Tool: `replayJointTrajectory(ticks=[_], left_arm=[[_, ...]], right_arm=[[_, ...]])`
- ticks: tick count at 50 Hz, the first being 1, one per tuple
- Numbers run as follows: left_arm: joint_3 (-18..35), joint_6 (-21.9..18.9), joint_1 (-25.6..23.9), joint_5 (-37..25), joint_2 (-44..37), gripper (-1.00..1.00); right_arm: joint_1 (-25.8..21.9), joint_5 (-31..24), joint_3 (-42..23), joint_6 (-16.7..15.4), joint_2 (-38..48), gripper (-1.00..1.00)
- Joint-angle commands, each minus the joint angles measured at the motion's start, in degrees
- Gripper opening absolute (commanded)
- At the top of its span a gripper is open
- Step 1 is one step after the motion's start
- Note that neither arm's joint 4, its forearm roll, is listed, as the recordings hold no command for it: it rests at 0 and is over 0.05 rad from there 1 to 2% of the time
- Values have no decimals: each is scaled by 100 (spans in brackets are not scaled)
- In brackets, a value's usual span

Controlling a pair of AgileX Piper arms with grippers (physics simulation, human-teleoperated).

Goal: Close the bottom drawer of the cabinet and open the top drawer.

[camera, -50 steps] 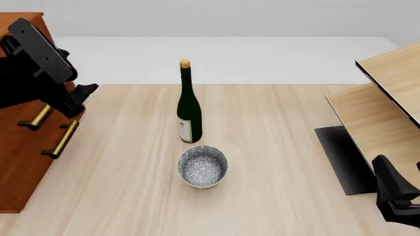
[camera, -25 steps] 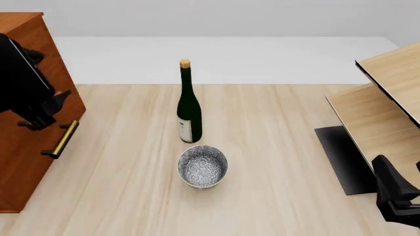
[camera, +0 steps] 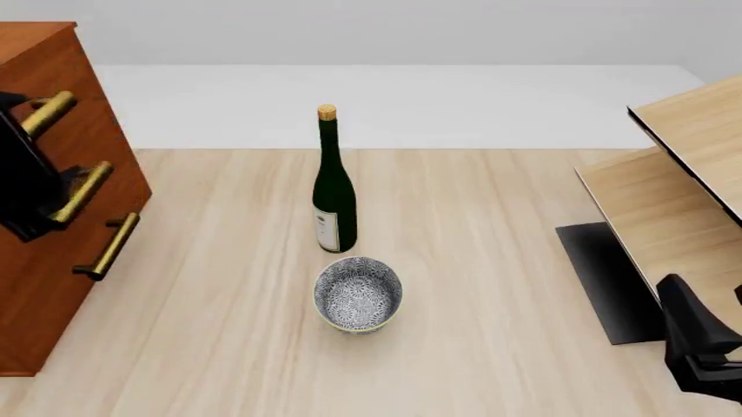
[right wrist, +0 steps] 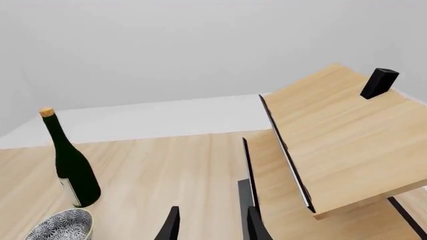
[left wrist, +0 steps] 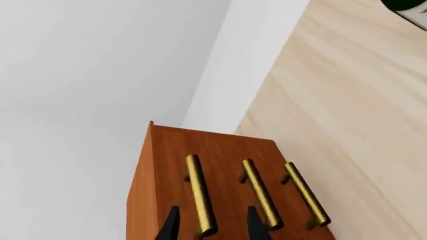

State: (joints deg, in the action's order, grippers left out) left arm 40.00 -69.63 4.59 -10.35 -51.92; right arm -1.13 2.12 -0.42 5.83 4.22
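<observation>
My left gripper [left wrist: 208, 226] has moved left and a little down, in to the cabinet [camera: 47, 252] at the worktop's left edge since a second ago, and all three brass handles now line up level, so I judge the bottom drawer [camera: 82, 269] shut. My left jaws stand open, straddling the handle of the top drawer [left wrist: 200, 192], which looks like the next thing to grip and pull. My right gripper [right wrist: 210, 225] idles with jaws apart near the pale slanted panels [right wrist: 340, 140].
</observation>
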Motion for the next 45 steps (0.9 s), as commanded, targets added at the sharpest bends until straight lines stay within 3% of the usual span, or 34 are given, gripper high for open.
replayJointTrajectory(ticks=[1,45], left_arm=[[-154,-251,253,272,-57,100],[-296,-541,728,895,-588,100]], right_arm=[[-5,1,-1,10,3,100],[15,35,-6,16,38,100]])
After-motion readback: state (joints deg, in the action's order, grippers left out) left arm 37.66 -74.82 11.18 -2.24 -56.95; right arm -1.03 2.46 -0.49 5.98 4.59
